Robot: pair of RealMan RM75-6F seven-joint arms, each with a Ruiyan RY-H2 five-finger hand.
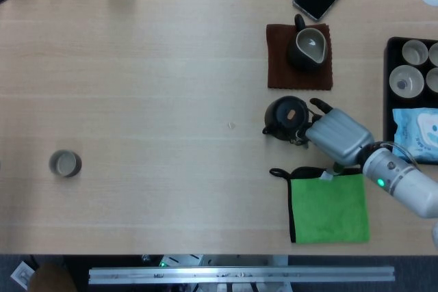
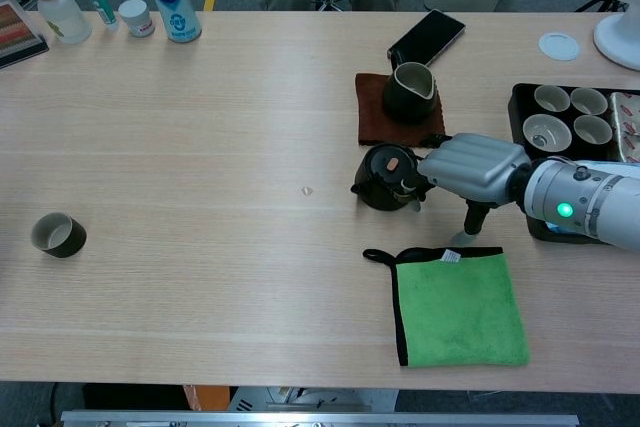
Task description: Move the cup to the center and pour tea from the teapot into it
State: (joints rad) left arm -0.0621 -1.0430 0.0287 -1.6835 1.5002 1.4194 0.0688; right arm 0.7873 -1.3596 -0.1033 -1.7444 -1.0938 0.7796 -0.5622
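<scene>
On the right side of the table (image 2: 200,277), the right hand (image 2: 470,169) has its fingers (image 2: 412,182) curled at the teapot (image 2: 380,176) handle; can't tell if they actually grip. A loose hold could tip it. The cup (image 2: 58,235) sits far left, well apart, unmoved.

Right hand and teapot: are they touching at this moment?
Touching. In the chest view the right hand has its fingertips against the teapot's handle side, with no gap visible.
</scene>
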